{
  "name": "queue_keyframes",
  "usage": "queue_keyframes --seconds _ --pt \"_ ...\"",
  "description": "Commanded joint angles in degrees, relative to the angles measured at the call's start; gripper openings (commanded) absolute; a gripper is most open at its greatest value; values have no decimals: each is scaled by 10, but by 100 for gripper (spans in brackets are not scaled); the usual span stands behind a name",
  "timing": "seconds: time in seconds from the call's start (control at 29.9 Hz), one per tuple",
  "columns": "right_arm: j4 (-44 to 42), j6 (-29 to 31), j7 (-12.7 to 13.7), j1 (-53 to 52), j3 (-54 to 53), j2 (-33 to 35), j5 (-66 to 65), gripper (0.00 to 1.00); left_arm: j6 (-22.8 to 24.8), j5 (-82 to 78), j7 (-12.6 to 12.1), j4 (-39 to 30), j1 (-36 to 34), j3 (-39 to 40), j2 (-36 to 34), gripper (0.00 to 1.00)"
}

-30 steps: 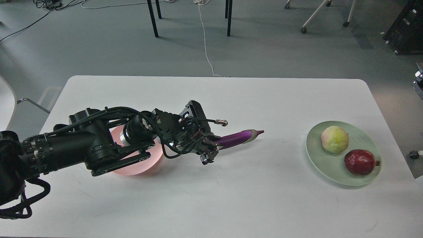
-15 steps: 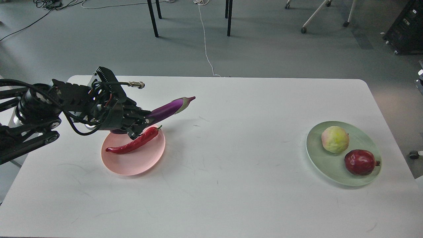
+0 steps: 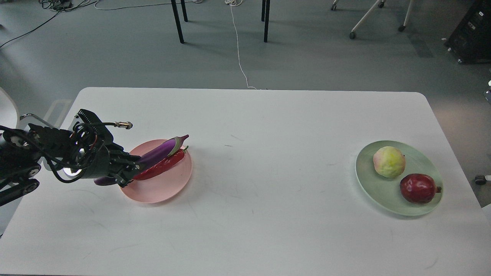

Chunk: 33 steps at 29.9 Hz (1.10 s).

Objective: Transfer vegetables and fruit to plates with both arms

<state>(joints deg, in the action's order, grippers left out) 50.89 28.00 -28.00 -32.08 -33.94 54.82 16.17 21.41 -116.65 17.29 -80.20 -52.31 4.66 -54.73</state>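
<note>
Eggplant being set down on the pink plate

The eggplant (image 3: 159, 152) is being gripped near its blunt end by the left gripper (image 3: 128, 172), its capped tip angled up and away to the gripper's right, over the chili pepper (image 3: 163, 166) lying just beyond the fingers on the pink plate (image 3: 161, 189). The placing step is judged to be under way; lowering and a release are being called for next. Well apart to the right, the yellow-green fruit (image 3: 389, 161) and pomegranate (image 3: 419, 188) are being held by the green plate (image 3: 378, 188). The right gripper is not being shown.
</note>
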Motion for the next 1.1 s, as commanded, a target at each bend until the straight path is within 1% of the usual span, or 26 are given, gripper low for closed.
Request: queue_keyframes --seconds 0.0,0.03,0.2,0.47,0.53,0.7,0.83,1.0,1.07 --pt "0 0 0 0 0 0 0 98 0 3 -2 11 1 2 6 61" --pt "0 0 0 0 0 0 0 98 -1 4 -2 11 1 3 6 65" --pt "-1 0 0 0 1 -1 0 98 -1 6 -1 12 1 6 5 76" --pt "-1 0 0 0 0 -1 0 98 -1 9 4 12 -2 11 3 80" --pt "-1 0 0 1 0 -1 0 98 -2 27 4 12 -4 23 2 83" --pt "-2 0 0 0 0 -1 0 98 0 172 2 12 -5 124 -1 97" --pt "-3 0 0 0 -5 -1 0 98 0 312 -1 16 -6 193 -4 98" --pt "-4 0 0 0 -19 -3 0 98 0 498 -3 67 -5 250 6 98" --pt "-6 0 0 0 -24 -3 0 98 -2 590 -5 88 -4 267 22 98"
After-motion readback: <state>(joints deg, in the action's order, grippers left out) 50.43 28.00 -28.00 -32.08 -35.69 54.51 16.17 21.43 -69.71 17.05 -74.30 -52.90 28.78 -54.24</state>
